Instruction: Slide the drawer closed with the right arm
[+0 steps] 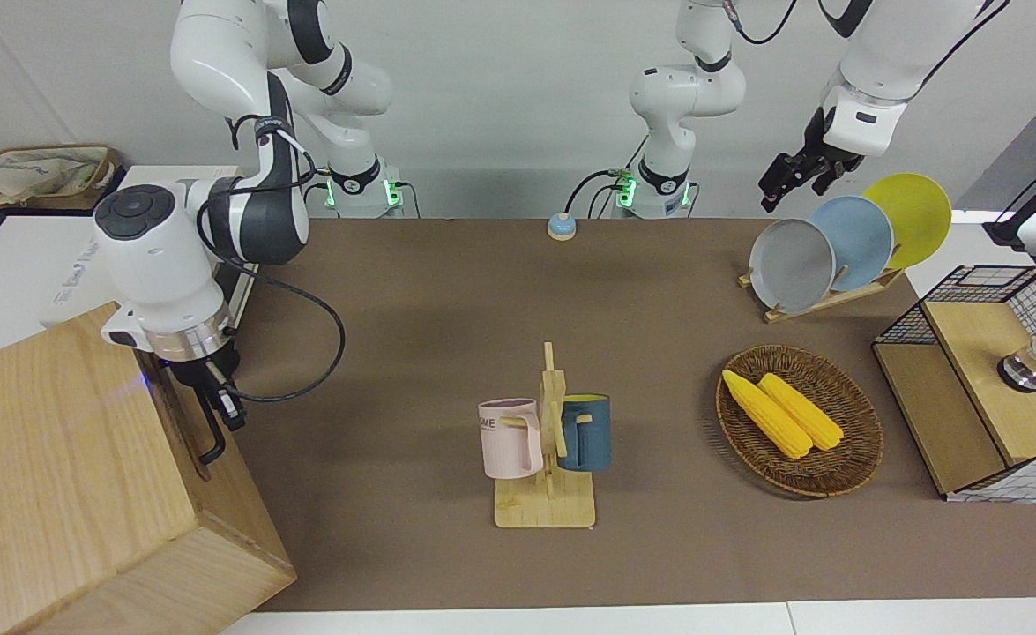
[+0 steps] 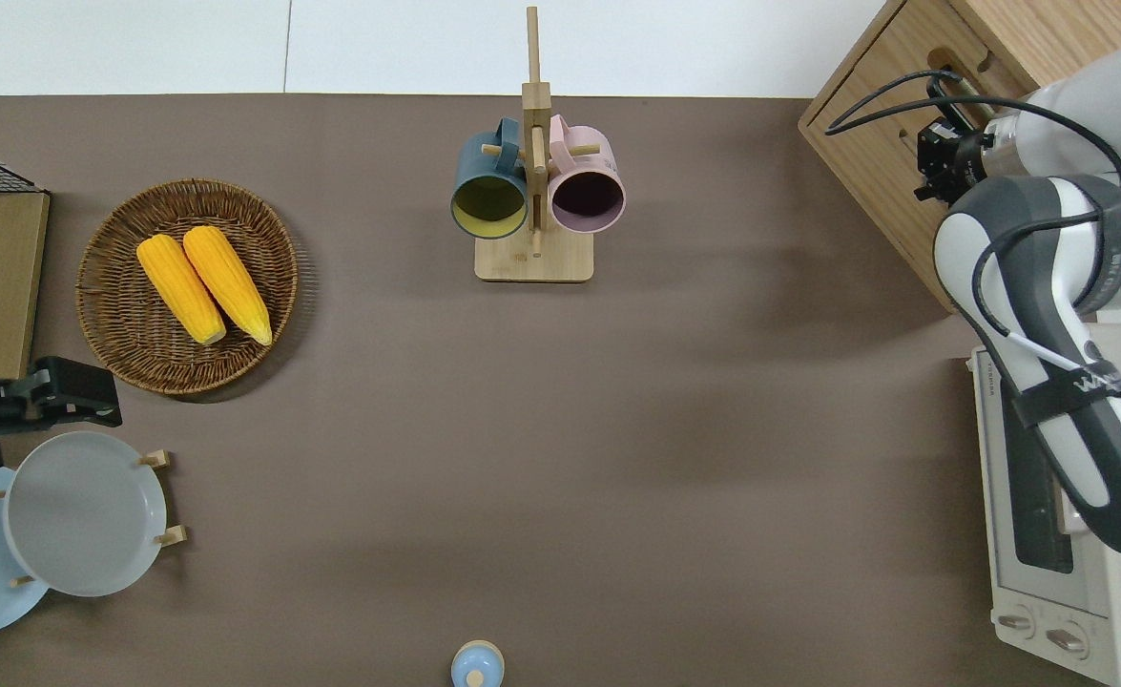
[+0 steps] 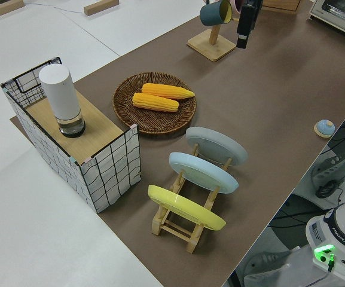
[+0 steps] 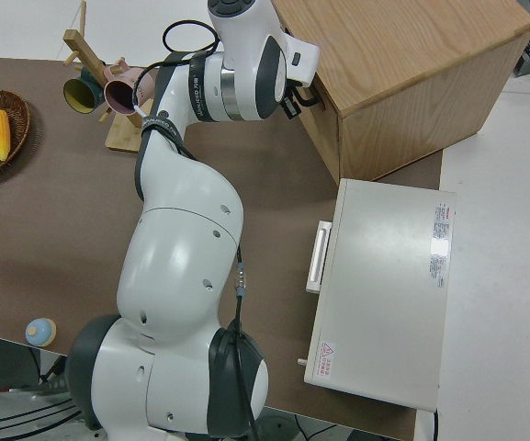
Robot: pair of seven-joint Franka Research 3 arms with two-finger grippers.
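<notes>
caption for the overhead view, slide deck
Right gripper at the drawer front of the wooden cabinet; left arm parked.

Bright even light, soft shadows, sharp

Table cover (image 1: 447, 291): plain brown. Cabinet (image 1: 59, 476): pale grained wood, with black bar handle (image 1: 214, 441). Right arm (image 1: 174, 238): white with dark grey joint. Mugs: one pink (image 1: 510, 438), one dark blue (image 1: 586, 432) with yellow-green inside, on light wooden stand (image 1: 546, 503). Basket (image 1: 844, 459): dark brown woven, holding two yellow corn cobs (image 1: 782, 413). Plates: grey (image 1: 791, 265), light blue (image 1: 860, 236), yellow (image 1: 914, 212). Toaster oven (image 2: 1066, 582): white.
</notes>
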